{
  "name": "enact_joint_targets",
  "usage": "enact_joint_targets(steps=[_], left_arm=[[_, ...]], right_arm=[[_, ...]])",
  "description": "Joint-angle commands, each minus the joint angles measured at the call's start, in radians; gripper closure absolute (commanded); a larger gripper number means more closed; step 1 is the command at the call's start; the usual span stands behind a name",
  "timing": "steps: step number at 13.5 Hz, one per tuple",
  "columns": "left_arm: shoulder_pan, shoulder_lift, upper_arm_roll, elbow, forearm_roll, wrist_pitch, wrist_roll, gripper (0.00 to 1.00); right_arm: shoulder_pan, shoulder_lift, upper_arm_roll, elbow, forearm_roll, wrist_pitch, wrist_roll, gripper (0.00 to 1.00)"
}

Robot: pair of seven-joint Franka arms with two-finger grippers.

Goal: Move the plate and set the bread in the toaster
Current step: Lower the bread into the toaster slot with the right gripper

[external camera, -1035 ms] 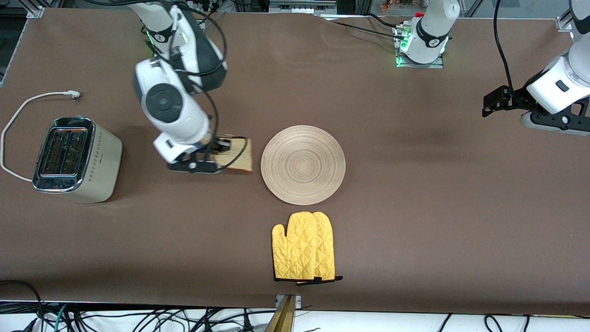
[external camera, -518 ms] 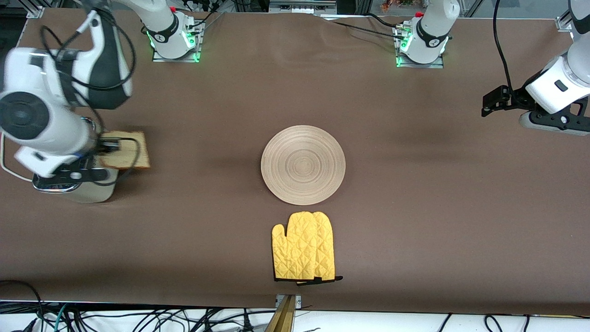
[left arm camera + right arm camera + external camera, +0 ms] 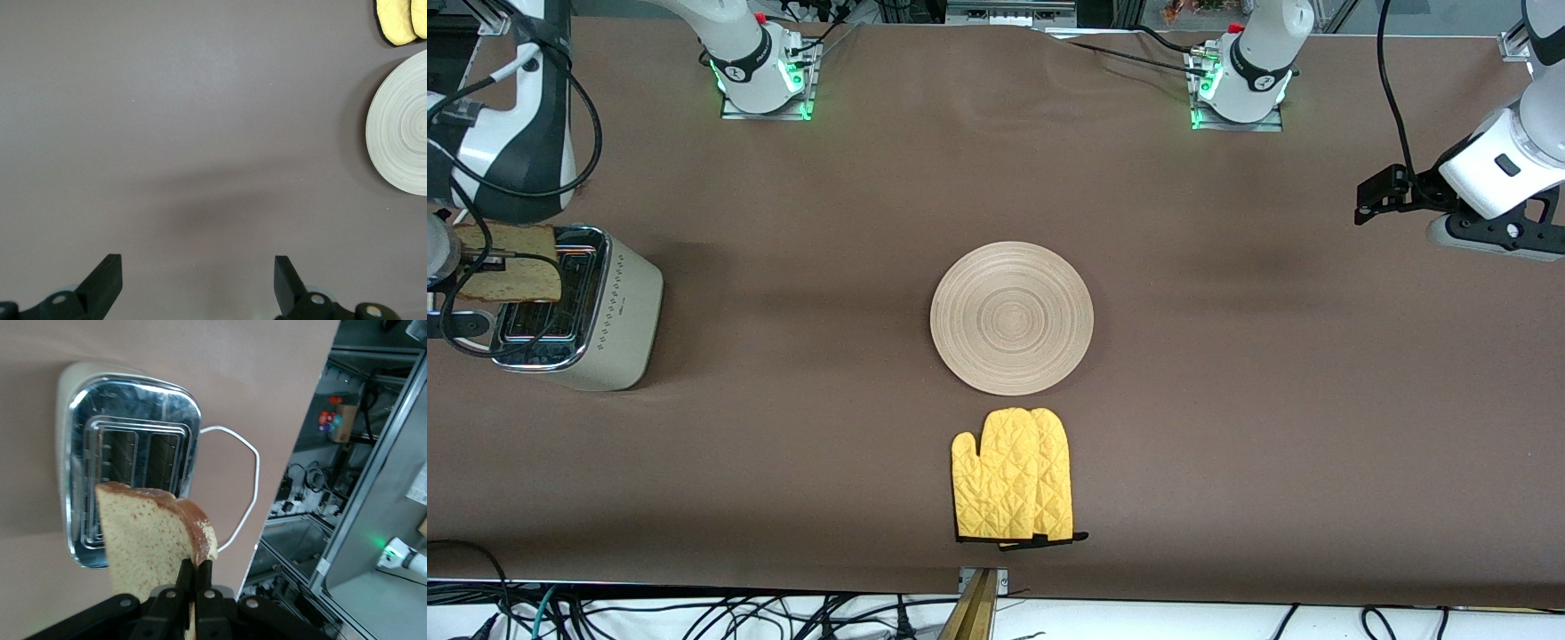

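The right gripper (image 3: 194, 577) is clamped tight on one edge of the bread (image 3: 511, 263), fingers pinched together on the crust, and it hangs over the toaster (image 3: 609, 307) at the right arm's end of the table, roughly nine o'clock from the plate (image 3: 1011, 317) in the front view. Pinching the slice by its edge leaves most of it free, which reads as a grip chosen so the free end can go into a slot first. From the right wrist view the bread (image 3: 153, 537) stands between the camera and the chrome top (image 3: 130, 463), covering part of one slot, so whether slice and slot are truly lined up is hard to judge. It looks over the slots but not yet in one.

The plate sits mid-table, bare, with the yellow oven mitt (image 3: 1012, 476) just beside it at six o'clock; by the look of it the plate part is settled and the bread is the step in hand.

Over at three o'clock the left gripper (image 3: 197, 283) waits above bare table (image 3: 1227, 400), fingers spread wide and holding nothing.

The front view cuts off the right arm's hand at the edge, so the grip itself shows only from the wrist. The toaster's cord (image 3: 240, 487) loops off toward the table edge
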Motion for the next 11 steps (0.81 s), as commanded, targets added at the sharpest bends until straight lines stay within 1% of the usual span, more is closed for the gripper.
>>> enact_joint_targets(steps=[1, 5, 7, 11], left_arm=[[-0.007, 0.013, -0.003, 0.031, 0.025, -0.023, -0.014, 0.0], [-0.006, 0.013, -0.003, 0.03, 0.025, -0.023, -0.009, 0.0], [-0.007, 0.013, -0.003, 0.031, 0.025, -0.026, -0.012, 0.0], [-0.007, 0.013, -0.005, 0.031, 0.025, -0.026, -0.013, 0.0]], right_arm=[[-0.017, 0.062, -0.003, 0.009, -0.026, 0.001, -0.002, 1.0], [-0.028, 0.109, -0.005, 0.006, -0.028, 0.047, 0.003, 1.0], [-0.034, 0.114, -0.005, 0.006, -0.054, 0.05, 0.006, 1.0], [-0.028, 0.131, -0.003, 0.004, -0.059, 0.072, 0.038, 1.0]])
